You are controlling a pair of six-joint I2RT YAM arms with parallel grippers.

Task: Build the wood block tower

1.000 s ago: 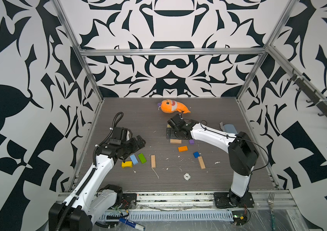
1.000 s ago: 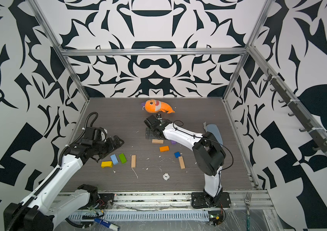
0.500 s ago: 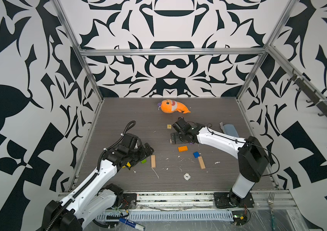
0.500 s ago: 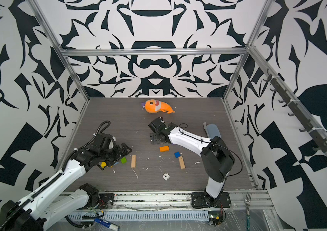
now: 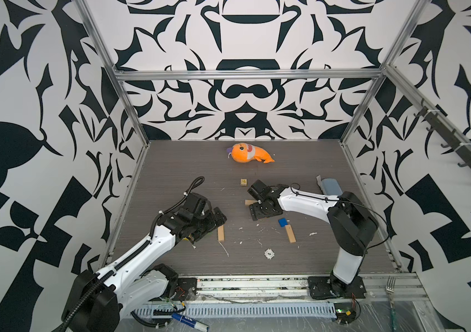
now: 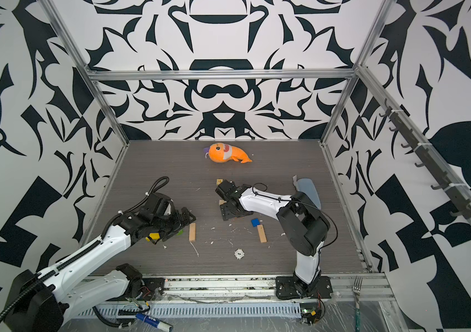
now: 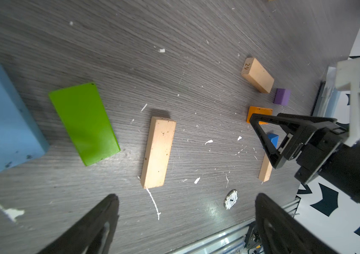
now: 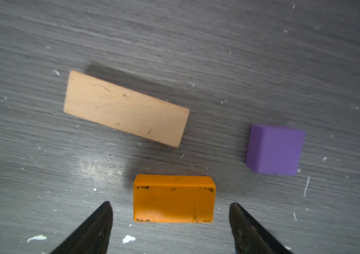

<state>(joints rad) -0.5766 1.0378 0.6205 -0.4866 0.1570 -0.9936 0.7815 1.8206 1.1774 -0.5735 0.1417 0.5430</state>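
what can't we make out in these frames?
- Orange brick: hidden under right gripper in both top views.
- Yellow brick: mostly under left gripper in both top views.
- Light-blue brick: cut off by left wrist view's edge, blurred.
- Mark on far cube: too small in top views.

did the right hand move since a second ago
Yes. In a top view the right hand has come toward the front of the table, farther from the orange plush fish, and now hangs over the orange block, open.

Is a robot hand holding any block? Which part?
No, nothing is held. The right gripper straddles the orange brick with gaps on both sides; the left gripper is open and empty.
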